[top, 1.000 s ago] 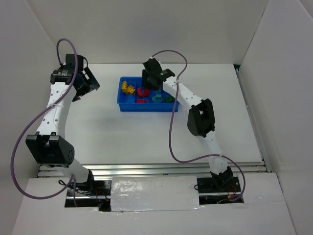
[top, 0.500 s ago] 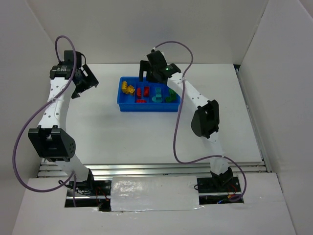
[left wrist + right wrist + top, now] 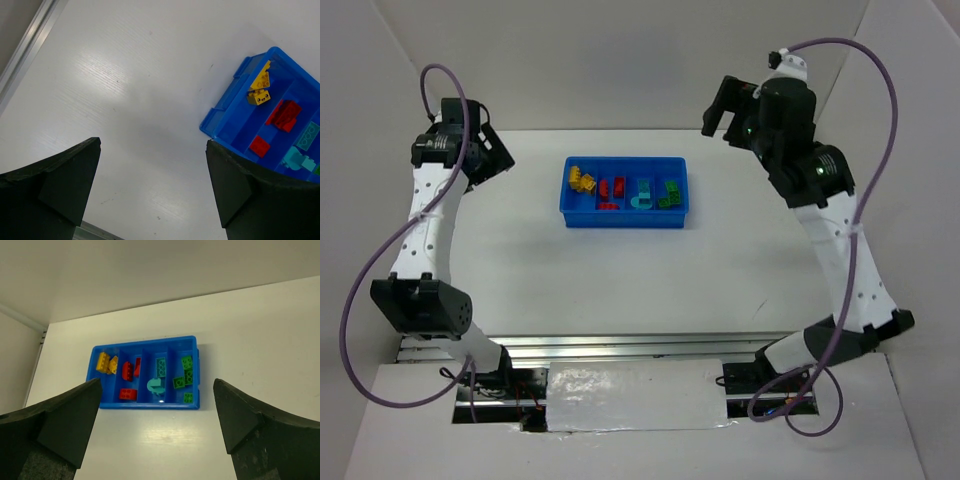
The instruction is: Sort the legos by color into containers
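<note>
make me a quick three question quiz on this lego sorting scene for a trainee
1. True or false: the red legos lie in the compartment right beside the yellow legos.
2. Which colour fills the blue tray compartment farthest from the yellow? A red, B teal, C green.
3. Fill in: the left pincer and the right pincer are both ____, holding nothing.
Key: 1 true; 2 C, the green legos; 3 open.

One blue tray (image 3: 145, 406), four compartments (image 3: 107, 388); two yellow legos (image 3: 103, 361), three red legos (image 3: 127, 371), two teal legos (image 3: 160, 365), four green legos (image 3: 189, 376)
</note>
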`<state>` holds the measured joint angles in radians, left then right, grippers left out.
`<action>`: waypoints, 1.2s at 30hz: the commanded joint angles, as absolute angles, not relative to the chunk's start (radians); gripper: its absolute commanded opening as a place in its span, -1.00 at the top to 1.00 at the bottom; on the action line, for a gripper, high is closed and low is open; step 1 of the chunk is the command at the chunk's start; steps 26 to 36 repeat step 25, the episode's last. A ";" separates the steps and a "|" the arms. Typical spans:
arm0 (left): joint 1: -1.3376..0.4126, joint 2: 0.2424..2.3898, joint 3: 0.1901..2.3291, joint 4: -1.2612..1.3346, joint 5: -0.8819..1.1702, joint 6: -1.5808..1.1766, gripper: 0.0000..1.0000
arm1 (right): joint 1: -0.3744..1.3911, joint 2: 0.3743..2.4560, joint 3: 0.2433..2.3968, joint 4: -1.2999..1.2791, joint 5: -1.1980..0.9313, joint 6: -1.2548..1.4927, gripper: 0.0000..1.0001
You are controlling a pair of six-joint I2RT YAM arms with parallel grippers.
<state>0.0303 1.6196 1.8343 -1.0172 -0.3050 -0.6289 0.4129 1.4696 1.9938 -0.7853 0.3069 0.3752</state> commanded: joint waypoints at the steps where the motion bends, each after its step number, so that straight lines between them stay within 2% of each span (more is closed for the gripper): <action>1: 0.008 1.472 1.801 -0.988 -0.353 -0.603 -0.99 | 0.425 1.415 1.918 -0.945 0.356 0.350 -0.99; 6: -0.020 1.295 1.612 -0.946 -0.411 -0.583 -0.99 | 0.425 1.219 1.806 -0.988 0.408 0.359 -0.99; 11: -0.043 1.099 1.459 -0.925 -0.468 -0.560 -0.99 | 0.422 1.022 1.596 -0.954 0.439 0.371 -0.99; 13: -0.043 1.033 1.431 -0.946 -0.480 -0.563 -0.99 | 0.425 0.925 1.518 -0.943 0.442 0.382 -1.00; 17: -0.043 0.959 1.427 -1.025 -0.515 -0.575 -0.99 | 0.425 0.800 1.500 -1.009 0.433 0.400 -0.99; 24: -0.043 0.925 1.427 -1.046 -0.500 -0.583 -0.99 | 0.422 0.690 1.463 -1.077 0.437 0.425 -0.99; 36: -0.043 0.925 1.430 -1.046 -0.500 -0.583 -0.99 | 0.423 0.689 1.466 -1.077 0.436 0.426 -0.99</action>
